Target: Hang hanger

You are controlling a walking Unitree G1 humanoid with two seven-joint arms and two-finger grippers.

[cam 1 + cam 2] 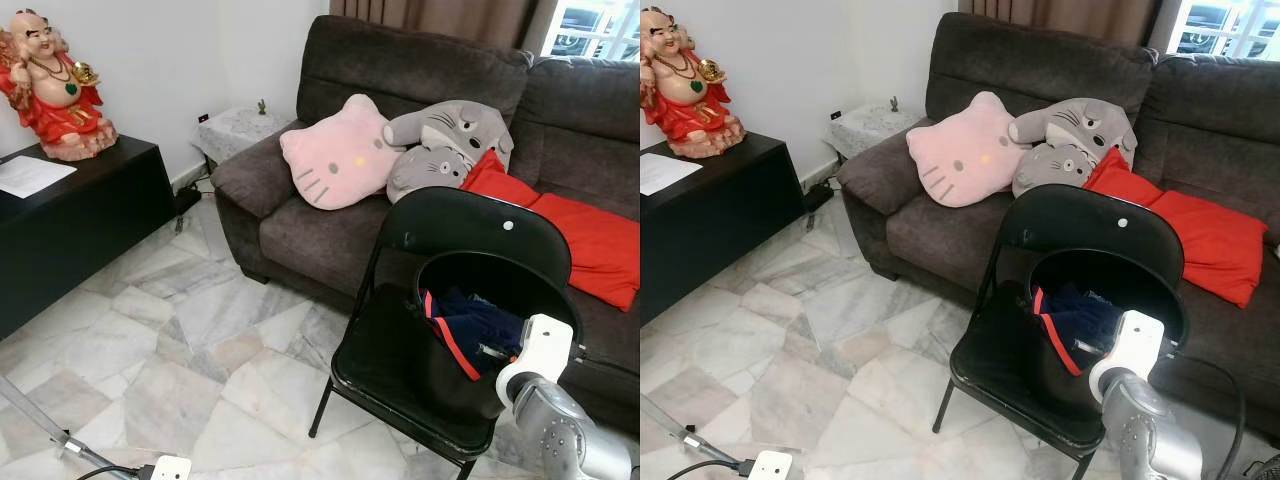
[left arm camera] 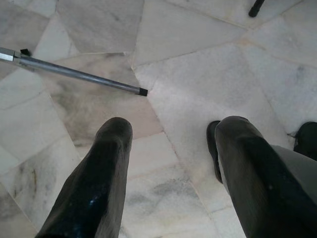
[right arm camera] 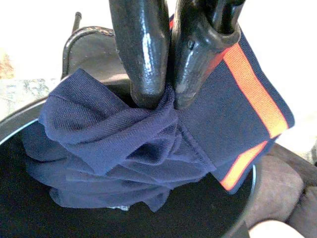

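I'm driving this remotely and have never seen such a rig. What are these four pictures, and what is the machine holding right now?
The two wide pictures come from a stereo camera on a walking humanoid's head, looking down at one room. A black folding chair stands before a dark sofa, and on its seat sits a black bucket holding a navy garment with orange stripes.

The other two pictures come from cameras on the wrists, each looking along that arm's two black fingers. The right end effector is over the bucket, its fingers pinched shut on the garment's fabric. The silver right arm shows at the lower right in the head views.

The left end effector hangs idle over the marble floor, fingers apart and holding nothing. A metal rod lies on the floor beyond it.
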